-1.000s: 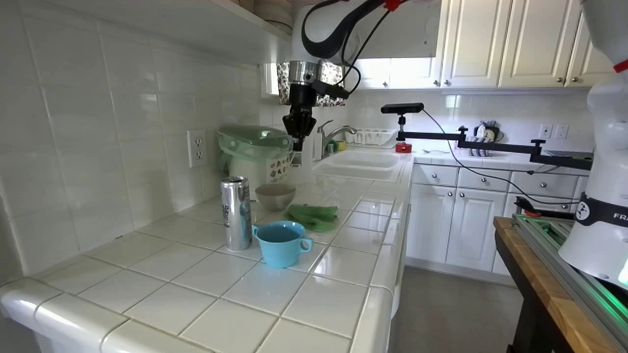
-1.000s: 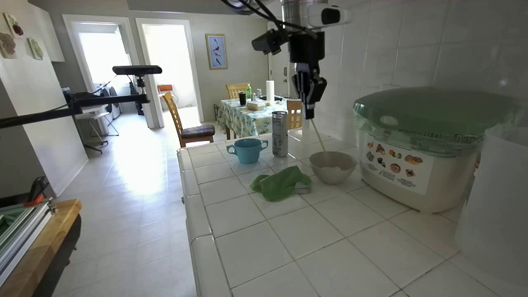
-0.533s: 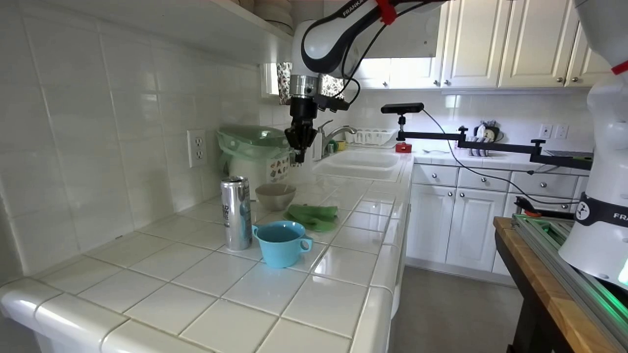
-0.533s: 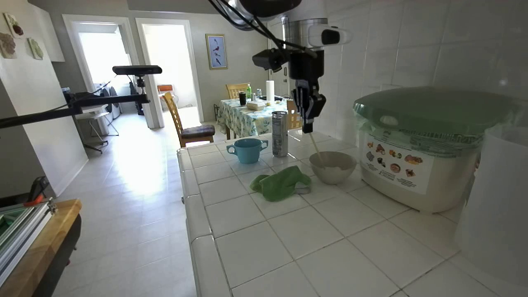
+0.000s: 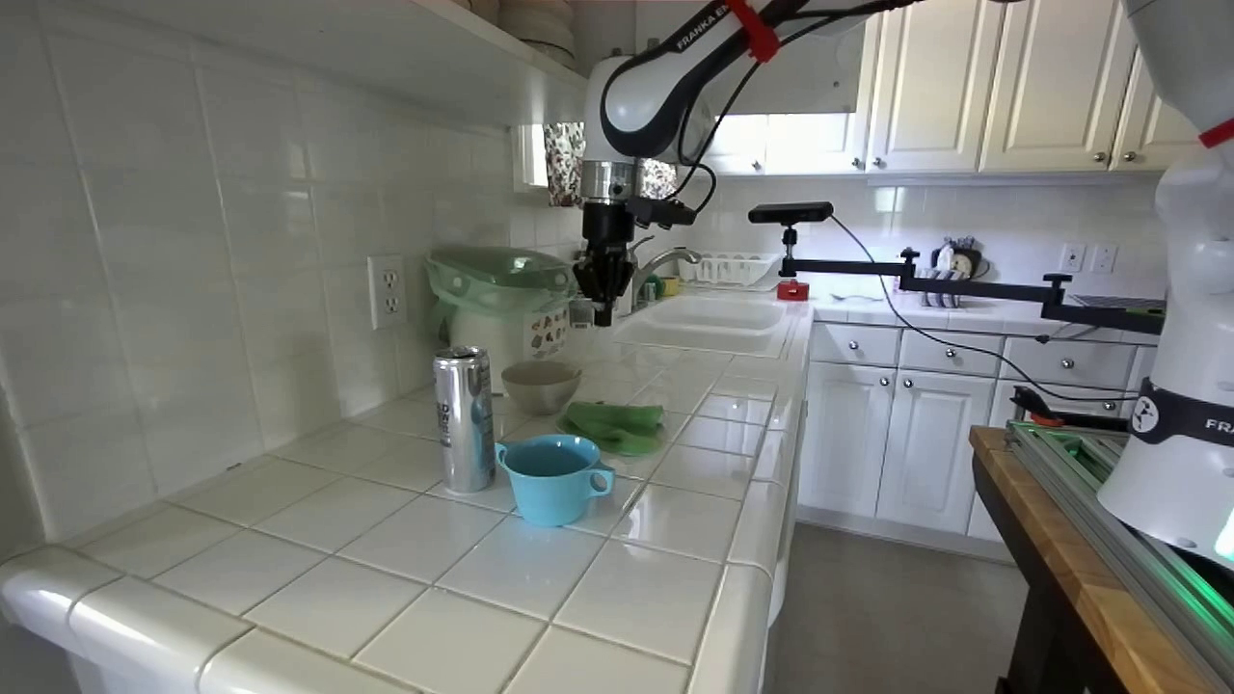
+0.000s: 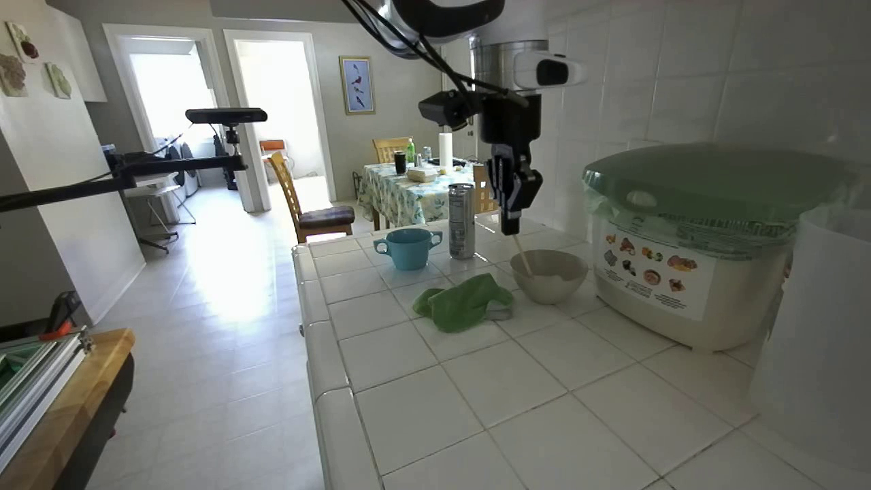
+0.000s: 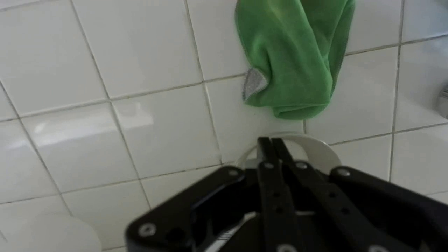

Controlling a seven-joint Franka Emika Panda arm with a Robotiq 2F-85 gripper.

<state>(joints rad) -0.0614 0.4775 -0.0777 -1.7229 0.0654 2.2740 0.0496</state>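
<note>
Nearby, cloth (image 7: 297, 66) beside bowl (image 6: 559, 289), can (image 5: 468, 424) beside cup (image 5: 548, 487)

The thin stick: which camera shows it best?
An exterior view: the thin stick slants plainly from the gripper to the bowl. In the wrist view the gripper seems to hide it; elsewhere I can't clearly make it out.

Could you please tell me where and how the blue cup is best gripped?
Probably by the handle on the side away from the silver can, coming from above: the cup stands upright, that loop juts out freely, and the can stands close to the opposite handle.
</note>
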